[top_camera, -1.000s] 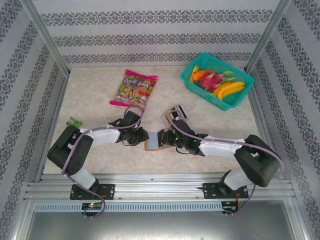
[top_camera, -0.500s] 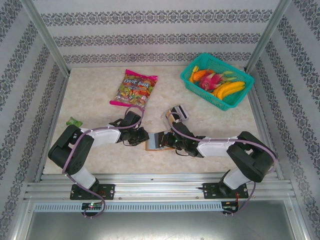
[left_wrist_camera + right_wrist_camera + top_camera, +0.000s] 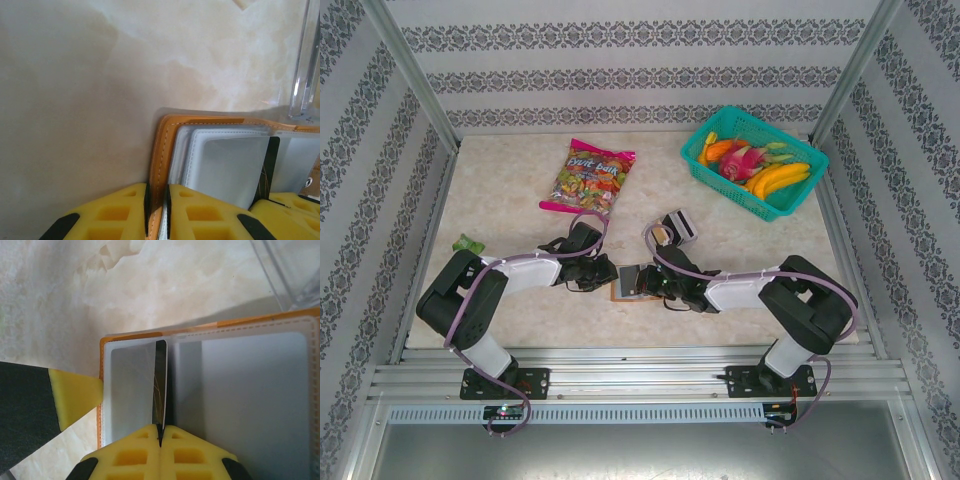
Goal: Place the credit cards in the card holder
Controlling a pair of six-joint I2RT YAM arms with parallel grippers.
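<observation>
— Where's the credit card (image 3: 161,380)?
— Mostly in the left pocket of the open card holder (image 3: 240,390), with the right gripper (image 3: 161,434) pinching it from the holder's right.
— And the left gripper (image 3: 157,197)?
— Part open around the holder's left orange cover.

Left end effector (image 3: 157,189) part open, right end effector (image 3: 161,429) clamped

I count one card holder (image 3: 620,292), several credit cards (image 3: 160,382), one clear tray (image 3: 677,224), one sweets bag (image 3: 588,178) at eleven o'clock, one basket (image 3: 798,193) at one, one green scrap (image 3: 468,243)
</observation>
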